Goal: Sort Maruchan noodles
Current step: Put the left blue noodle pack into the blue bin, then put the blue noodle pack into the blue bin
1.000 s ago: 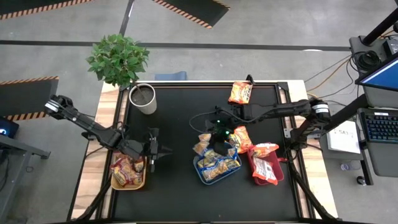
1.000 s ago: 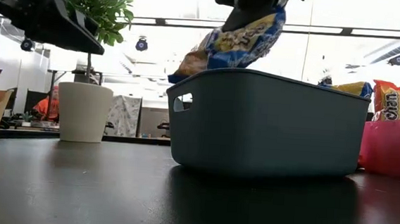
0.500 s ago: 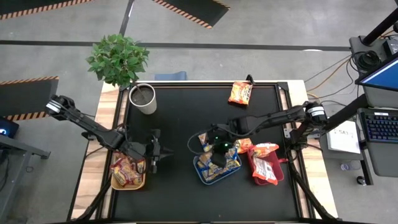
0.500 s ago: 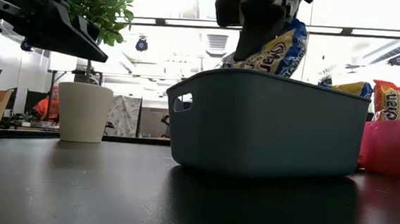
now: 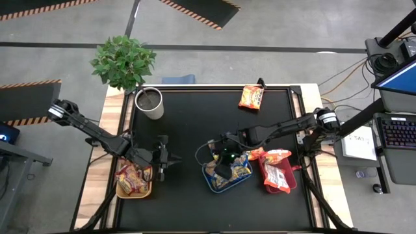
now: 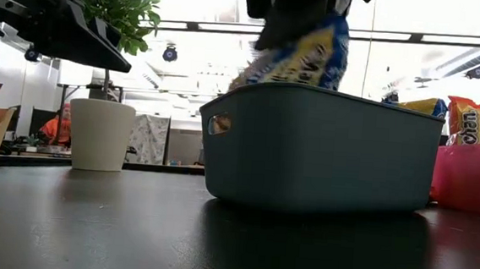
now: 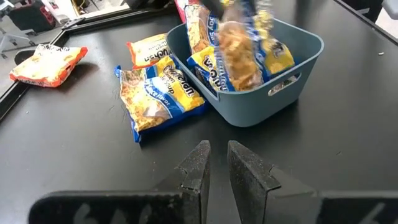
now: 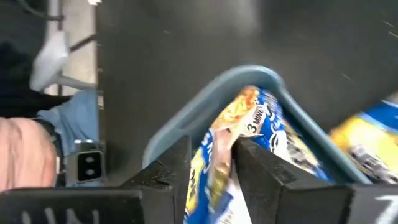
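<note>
My right gripper is over the blue tray, shut on a blue-and-yellow noodle packet. The tray holds more blue-and-yellow packets. Another one and an orange one lie flat on the table beside it. An orange packet lies near the far edge. The red tray holds orange and red packets, and the yellow tray holds red ones. My left gripper hovers shut beside the yellow tray, touching nothing. My right gripper pinches the blue-and-yellow packet between its two fingers at the packet's upper end, coming from above and pointing down. The packet hangs below the fingers, tilted. Its lower end drops behind the blue tray's wall, so I cannot tell whether it rests there.
A white pot with a green plant in it stands at the far left corner. The black table surface between pot and trays is open. Wooden strips edge the table on both sides.
My right gripper has carried the blue-and-yellow packet toward the near edge, from beside the blue tray's far side to above the tray. The packet now hangs more upright, its lower end inside the tray.
</note>
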Motion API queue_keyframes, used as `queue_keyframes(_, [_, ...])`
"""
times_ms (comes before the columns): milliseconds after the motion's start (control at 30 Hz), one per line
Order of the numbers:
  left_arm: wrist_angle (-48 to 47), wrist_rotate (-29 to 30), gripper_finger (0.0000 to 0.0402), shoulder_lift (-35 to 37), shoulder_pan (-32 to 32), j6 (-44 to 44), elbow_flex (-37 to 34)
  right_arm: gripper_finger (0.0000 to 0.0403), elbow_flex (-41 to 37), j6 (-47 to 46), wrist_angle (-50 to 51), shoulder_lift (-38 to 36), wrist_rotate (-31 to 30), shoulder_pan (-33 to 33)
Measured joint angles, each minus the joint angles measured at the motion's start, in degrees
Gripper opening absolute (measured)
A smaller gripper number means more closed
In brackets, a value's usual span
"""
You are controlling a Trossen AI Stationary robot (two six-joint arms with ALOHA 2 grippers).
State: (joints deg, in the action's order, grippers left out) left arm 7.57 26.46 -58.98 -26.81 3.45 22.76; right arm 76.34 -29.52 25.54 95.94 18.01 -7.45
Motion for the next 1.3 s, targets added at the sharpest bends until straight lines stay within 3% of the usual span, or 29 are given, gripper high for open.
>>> queue_keyframes(300, [1.37, 0.01, 0.0040, -0.02, 0.00, 0.01, 0.00, 0.0114, 0.00, 4.19, -12.10, 0.09, -0.05, -4.28])
queue_keyframes(667, [5.23, 0.07, 0.0040, -0.02, 0.00, -1.91, -0.04, 0.0120, 0.00, 16.51, -28.24, 2.58, -0.17, -5.27])
queue_keyframes(1300, [6.38, 0.13, 0.0040, -0.02, 0.00, -3.03, -0.04, 0.0117, -0.13, 21.96, -27.52, 2.01, -0.05, -5.28])
